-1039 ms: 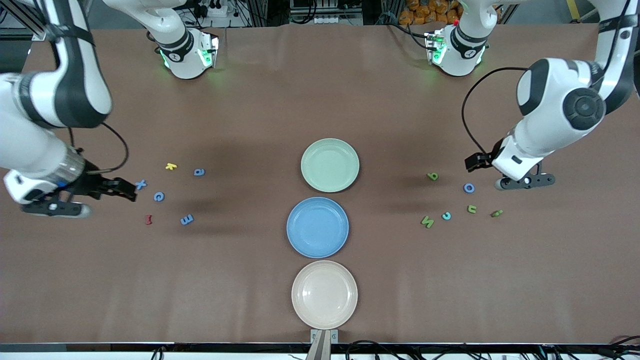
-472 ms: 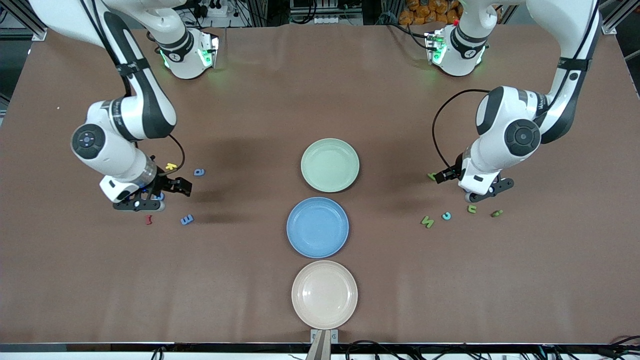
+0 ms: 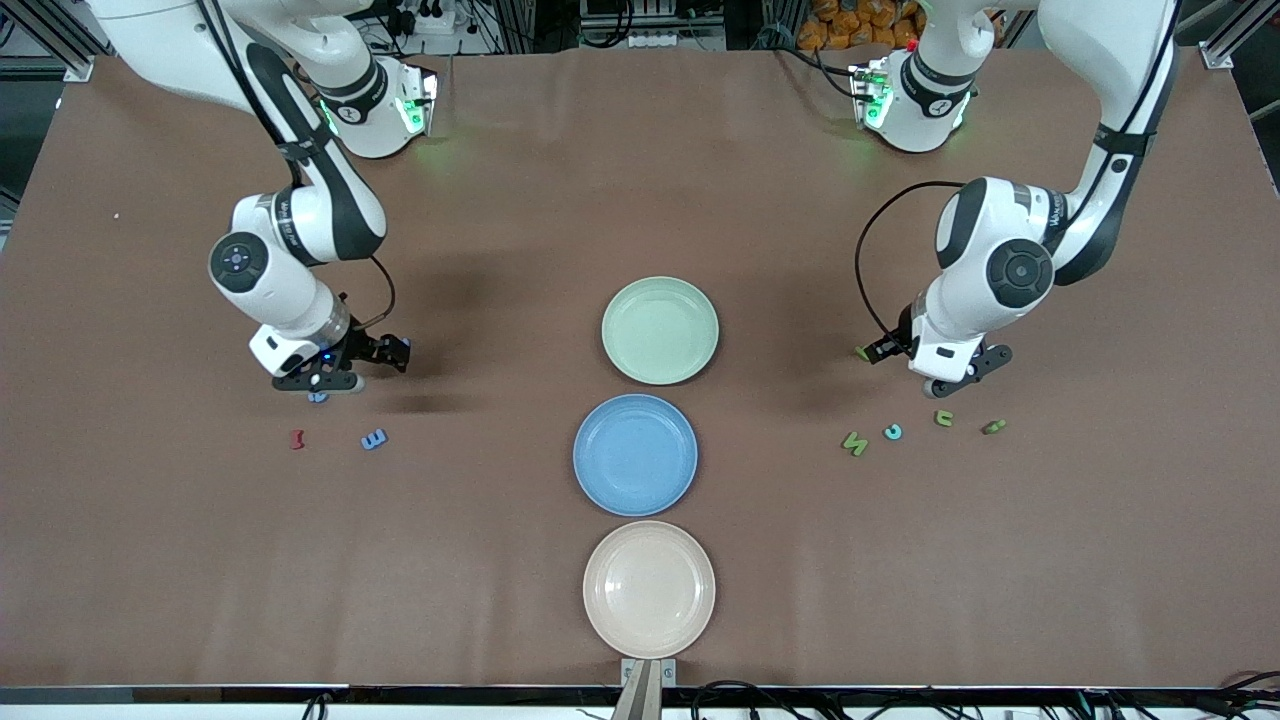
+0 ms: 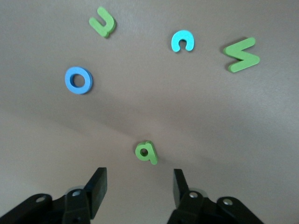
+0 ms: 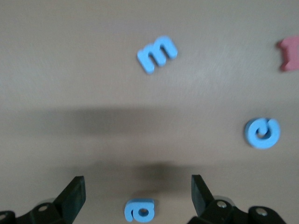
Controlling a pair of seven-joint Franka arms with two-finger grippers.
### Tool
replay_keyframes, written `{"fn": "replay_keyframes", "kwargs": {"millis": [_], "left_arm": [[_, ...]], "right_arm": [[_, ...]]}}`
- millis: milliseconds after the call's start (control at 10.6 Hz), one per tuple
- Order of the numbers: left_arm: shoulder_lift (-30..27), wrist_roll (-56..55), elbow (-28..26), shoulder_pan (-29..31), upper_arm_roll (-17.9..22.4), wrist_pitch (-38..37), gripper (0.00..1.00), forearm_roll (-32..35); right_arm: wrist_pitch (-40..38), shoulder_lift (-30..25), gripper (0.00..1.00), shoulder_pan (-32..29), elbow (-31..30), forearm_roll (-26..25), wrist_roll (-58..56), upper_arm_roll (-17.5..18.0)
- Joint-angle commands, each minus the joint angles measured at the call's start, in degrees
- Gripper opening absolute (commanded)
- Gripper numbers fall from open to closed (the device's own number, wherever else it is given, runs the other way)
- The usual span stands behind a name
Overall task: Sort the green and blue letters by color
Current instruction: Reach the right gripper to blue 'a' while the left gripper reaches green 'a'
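Left pincer [image 4: 138, 186] hangs low over the small green foam "a" [image 4: 146, 152], jaws apart on either side, nothing gripped. Right pincer [image 5: 138, 196] sits wide open over the small blue foam "a" [image 5: 139, 210], empty. Other blue and green letters lie on the brown table [image 3: 500, 200] at each arm's end, green round plate [image 3: 660, 330] and blue round plate [image 3: 635, 454] mid-table.

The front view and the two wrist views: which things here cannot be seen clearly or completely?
- Blue letter under the right end effector, front view: mostly covered, its shape cannot be read.
- Green letter beside the left arm, front view: half hidden by the wrist.
- Red letter, right wrist view: cut off by the picture's edge.
- Green piece, front view: too small to read.
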Motion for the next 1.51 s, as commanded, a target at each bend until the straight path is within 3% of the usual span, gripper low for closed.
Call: {"fn": "replay_keyframes", "kwargs": {"millis": [0, 189, 1039, 1417], "left_arm": [[1.42, -6.05, -0.88, -1.02, -0.34, 2.86, 0.62, -1.34], [2.39, -8.16, -0.96, -1.02, -0.34, 4.79, 0.62, -1.34], [5.47, -8.52, -4.39, -0.32, -0.34, 11.21, 0.62, -1.16], [6.87, -8.52, -4.48, -0.23, -0.34, 13.23, 0.61, -1.16]], "right_arm": [[5.58, 2.14, 1.0, 1.19, -4.4, -0.08, 0.8, 0.2], [8.06, 3.65, 1.0, 1.36, -5.98, -0.08, 1.06, 0.2], [7.89, 0.58, 0.99, 1.8, -10.65, -0.17, 3.17, 0.81], [8.06, 0.75, 0.84, 1.72, -10.39, -0.17, 3.17, 0.81]]}}
